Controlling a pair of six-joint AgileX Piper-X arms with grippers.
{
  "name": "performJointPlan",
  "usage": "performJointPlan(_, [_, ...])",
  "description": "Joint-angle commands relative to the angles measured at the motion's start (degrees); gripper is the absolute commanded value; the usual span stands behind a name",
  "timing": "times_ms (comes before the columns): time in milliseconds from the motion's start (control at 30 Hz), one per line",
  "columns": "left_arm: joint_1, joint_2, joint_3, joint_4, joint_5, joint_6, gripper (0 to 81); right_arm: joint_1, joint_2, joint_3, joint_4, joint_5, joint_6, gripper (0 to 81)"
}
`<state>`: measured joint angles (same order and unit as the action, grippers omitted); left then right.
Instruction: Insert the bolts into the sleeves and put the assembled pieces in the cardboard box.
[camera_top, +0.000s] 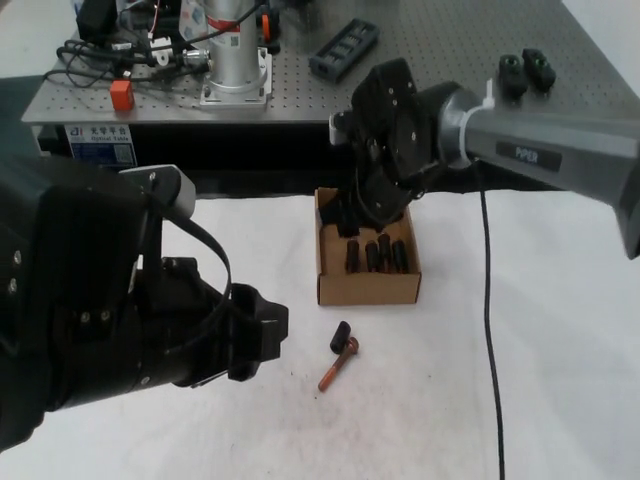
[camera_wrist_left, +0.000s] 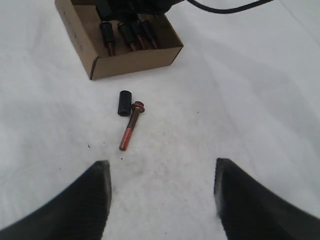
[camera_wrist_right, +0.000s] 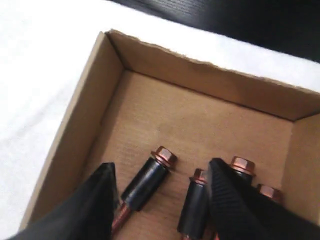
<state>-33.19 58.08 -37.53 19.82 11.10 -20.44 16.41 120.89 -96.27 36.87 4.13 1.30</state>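
Inside box (camera_top: 367, 288), R tool (camera_wrist_right: 161, 172) apart over assembled pcs (camera_wrist_right: 145, 185); L tool (camera_wrist_left: 162, 167) apart nr bolt (camera_wrist_left: 131, 127), sleeve (camera_wrist_left: 124, 103).

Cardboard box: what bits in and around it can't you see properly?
- High view: the right gripper and its arm cover the far end of the cardboard box, so any assembled pieces under them are hidden.
- Right wrist view: the gripper and the picture's edge hide part of every piece, so the count is unsure.
- Left wrist view: the picture's edge cuts off the box's far end.
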Motion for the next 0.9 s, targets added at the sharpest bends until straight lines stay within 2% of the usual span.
performJointPlan(0, [-0.2,-0.1,-0.3,-0.1,-1.8,0.4,44.0,0.5,-5.9,-1.0,2.6,-1.8,0.5,37.2])
performJointPlan(100, [-0.2,-0.1,-0.3,-0.1,-5.5,0.4,44.0,2.5,-12.3,1.7,7.5,-2.6,1.7,36.9])
performJointPlan(200, [-0.2,-0.1,-0.3,-0.1,-8.9,0.4,44.0,5.0,-17.0,6.5,12.5,-2.6,7.4,36.9])
performJointPlan(300, [-0.2,-0.1,-0.3,-0.1,-9.5,0.4,44.0,7.5,-18.5,10.9,13.9,-2.6,14.4,36.9])
performJointPlan(567, [-0.2,-0.1,-0.3,2.1,-9.4,0.1,44.0,9.7,-12.2,14.4,12.5,-2.8,22.8,36.9])
performJointPlan(667, [-0.2,-0.1,-0.3,3.3,-9.4,0.6,44.0,9.7,-9.2,14.4,11.6,-7.6,25.8,36.9])
performJointPlan(867, [-0.2,-0.1,-0.3,3.3,-9.4,1.6,44.0,10.6,-5.4,14.4,11.9,-7.7,26.5,36.9])
